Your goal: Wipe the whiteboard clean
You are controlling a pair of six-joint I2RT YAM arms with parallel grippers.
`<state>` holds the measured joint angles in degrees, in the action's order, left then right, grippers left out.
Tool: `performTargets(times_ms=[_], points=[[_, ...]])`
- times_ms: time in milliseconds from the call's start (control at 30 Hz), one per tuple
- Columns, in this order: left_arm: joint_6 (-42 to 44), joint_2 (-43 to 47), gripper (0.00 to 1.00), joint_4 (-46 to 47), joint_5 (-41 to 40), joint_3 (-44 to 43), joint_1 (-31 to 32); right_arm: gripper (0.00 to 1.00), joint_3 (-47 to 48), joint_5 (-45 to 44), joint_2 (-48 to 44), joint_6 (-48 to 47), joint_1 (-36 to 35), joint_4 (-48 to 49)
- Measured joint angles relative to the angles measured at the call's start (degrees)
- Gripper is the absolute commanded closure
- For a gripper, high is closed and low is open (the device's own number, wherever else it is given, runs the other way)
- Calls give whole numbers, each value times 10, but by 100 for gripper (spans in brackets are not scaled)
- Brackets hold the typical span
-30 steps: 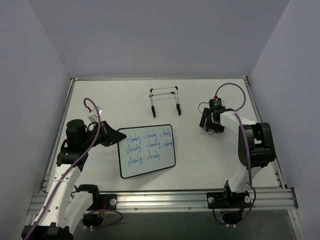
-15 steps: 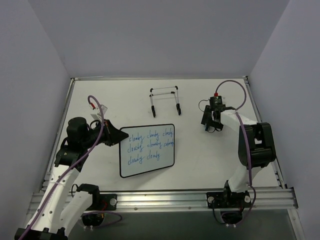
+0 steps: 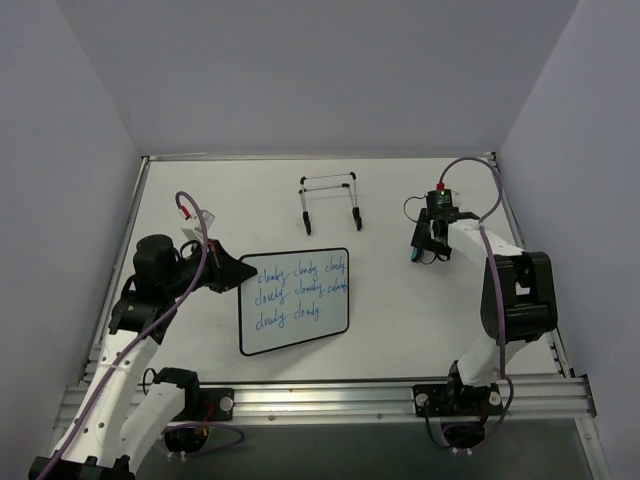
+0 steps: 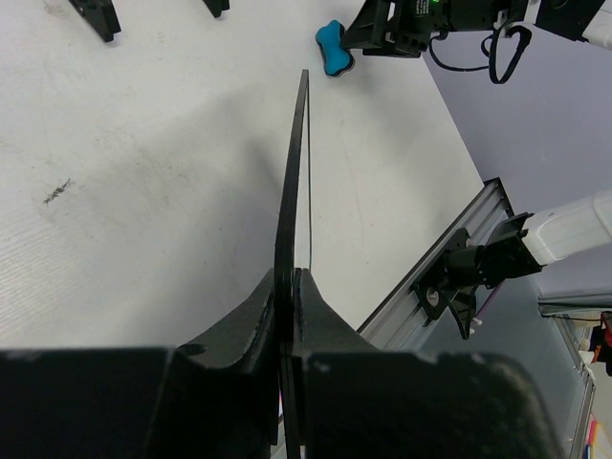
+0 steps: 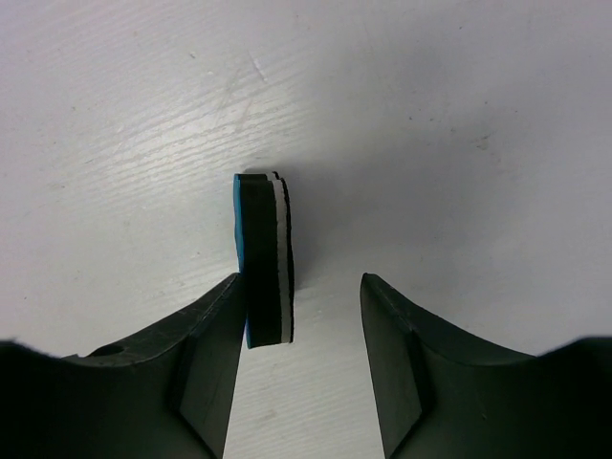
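Note:
The whiteboard (image 3: 296, 312) has a black frame and three lines of blue writing, and is held up off the table, left of the table's centre. My left gripper (image 3: 238, 273) is shut on its left edge. In the left wrist view the whiteboard (image 4: 295, 172) shows edge-on between the closed fingers of the left gripper (image 4: 290, 279). A small blue eraser (image 3: 415, 254) sits at the right. My right gripper (image 3: 424, 250) is open around it. In the right wrist view the eraser (image 5: 262, 258) stands on edge against the left finger of the right gripper (image 5: 298, 316), with a gap to the right finger.
A thin wire easel stand (image 3: 330, 201) stands at the back centre of the white table (image 3: 400, 320). Metal rails run along the table's near edge (image 3: 330, 400) and sides. Grey walls enclose the table on three sides.
My right gripper has moved right and slightly back, and the blue eraser now shows at its tip. The left gripper and the whiteboard shifted slightly, then held still.

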<state>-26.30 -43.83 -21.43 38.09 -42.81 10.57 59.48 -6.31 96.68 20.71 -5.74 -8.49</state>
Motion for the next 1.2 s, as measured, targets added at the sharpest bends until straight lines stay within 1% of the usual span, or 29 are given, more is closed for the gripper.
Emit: performTargets(times_ms=[133, 267, 433, 533, 867, 1200], points=[[0, 3, 98, 0, -2, 0, 2, 55, -5, -10, -5, 1, 11, -3], [0, 5, 98, 0, -4, 0, 6, 55, -22, -26, -34, 3, 20, -15], [0, 6, 98, -1, -5, 0, 7, 56, -28, -19, -70, 4, 23, -20], [1, 7, 98, -1, -5, 0, 7, 56, -28, -7, -76, 5, 23, -16], [4, 14, 98, -3, -9, 0, 11, 57, -8, 7, 11, 4, 7, -10], [5, 15, 98, -3, -10, 0, 11, 58, 2, 6, 28, 4, -3, -1]])
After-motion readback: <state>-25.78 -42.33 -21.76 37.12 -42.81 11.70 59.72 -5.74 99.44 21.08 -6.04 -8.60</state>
